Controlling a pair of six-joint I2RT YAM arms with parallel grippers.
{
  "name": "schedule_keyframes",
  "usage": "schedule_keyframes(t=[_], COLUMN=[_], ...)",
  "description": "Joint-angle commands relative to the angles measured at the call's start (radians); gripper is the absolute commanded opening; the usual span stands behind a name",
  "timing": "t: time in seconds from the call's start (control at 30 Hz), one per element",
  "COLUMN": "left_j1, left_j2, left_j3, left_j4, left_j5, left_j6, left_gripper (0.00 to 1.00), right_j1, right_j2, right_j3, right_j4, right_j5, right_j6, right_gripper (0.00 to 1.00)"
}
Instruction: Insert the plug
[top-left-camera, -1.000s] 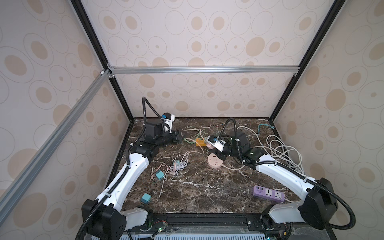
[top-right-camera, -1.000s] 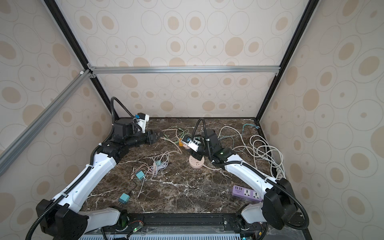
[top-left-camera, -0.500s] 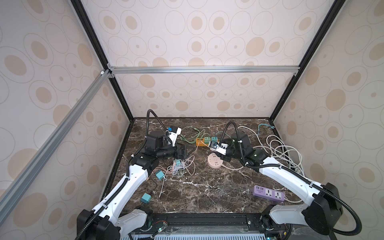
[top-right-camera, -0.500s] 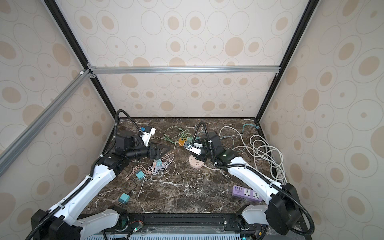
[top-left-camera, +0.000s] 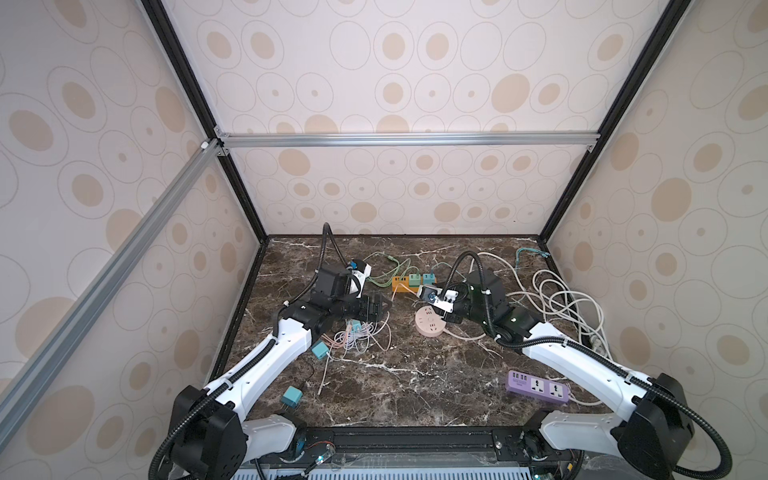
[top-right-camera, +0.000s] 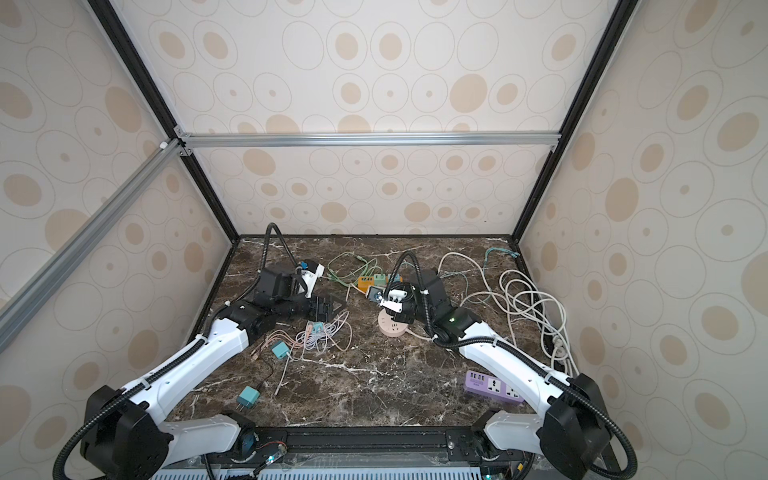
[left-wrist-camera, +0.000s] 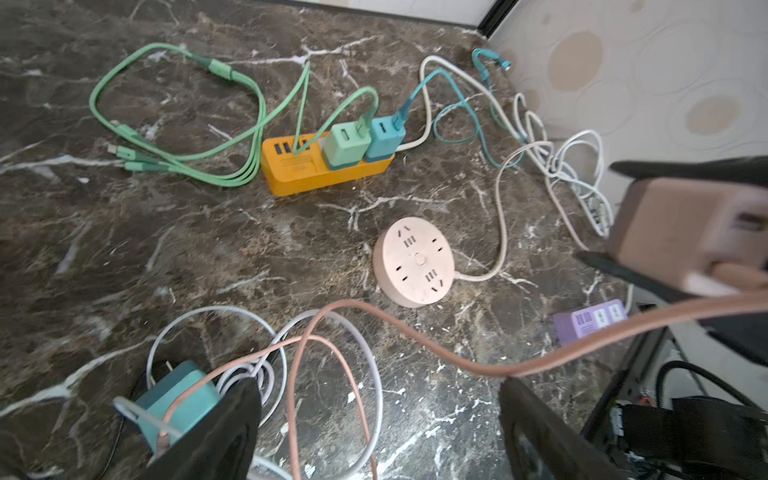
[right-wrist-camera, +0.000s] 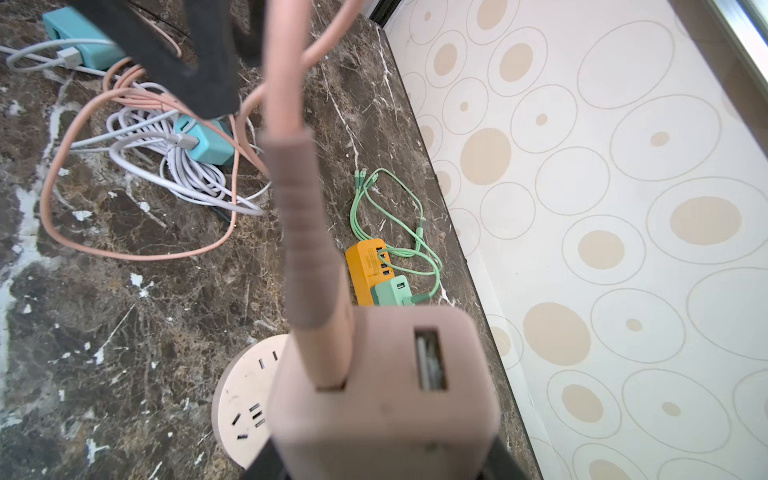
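Your right gripper (left-wrist-camera: 648, 220) is clamped on the pale pink square charger plug (right-wrist-camera: 382, 395). Its USB face is turned toward the wrist and its prongs are hidden. Just beyond those jaws, partly under the plug, the round pink socket disc (right-wrist-camera: 245, 399) lies flat on the dark marble table (right-wrist-camera: 124, 291).

I'd line the prongs up with one pair of slots and press straight down. The disc looks loose and will probably slide if you push off-centre.

The plug's pink rubber cable (left-wrist-camera: 415, 332) trails across the gap of your left gripper (left-wrist-camera: 378, 386), whose jaws stand wide apart and hold nothing. It could tug the plug askew.

Beside the left jaws sits a teal charger cube (left-wrist-camera: 178, 399) among white cable coils (left-wrist-camera: 332, 332). Farther beyond both jaws lies an orange power strip (left-wrist-camera: 291, 174). A purple power strip (top-left-camera: 538, 386) lies well apart from both.
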Motion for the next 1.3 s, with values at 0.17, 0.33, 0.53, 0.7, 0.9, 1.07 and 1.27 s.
schedule_keyframes(t=[0.17, 0.33, 0.53, 0.7, 0.9, 1.07, 1.27], left_j1=[-0.167, -0.186, -0.184, -0.184, -0.182, -0.182, -0.182], left_j2=[-0.142, -0.166, -0.163, -0.079, -0.02, 0.037, 0.066], left_j3=[-0.14, -0.163, -0.099, 0.019, 0.086, 0.125, 0.147], left_j4=[0.016, 0.023, 0.321, 0.277, 0.269, 0.267, 0.269], left_j5=[-0.166, -0.22, 0.047, 0.012, -0.001, 0.018, 0.067], left_j6=[-0.07, -0.128, -0.168, -0.126, -0.085, -0.069, -0.072], left_gripper=[0.9, 0.9, 0.98, 0.96, 0.96, 0.88, 0.72], right_j1=[0.005, 0.006, 0.02, 0.031, 0.049, 0.066, 0.091], right_j2=[-0.006, -0.014, -0.032, -0.043, -0.038, -0.03, -0.01], right_j3=[-0.02, -0.038, -0.032, -0.03, -0.026, -0.018, 0.001], right_j4=[0.073, 0.099, 0.078, 0.079, 0.08, 0.094, 0.089], right_j5=[0.032, 0.026, -0.027, -0.036, -0.053, -0.059, -0.011], right_j6=[-0.005, 0.005, -0.035, -0.049, -0.042, -0.03, -0.04], right_gripper=[0.32, 0.32, 0.33, 0.33, 0.34, 0.34, 0.34])
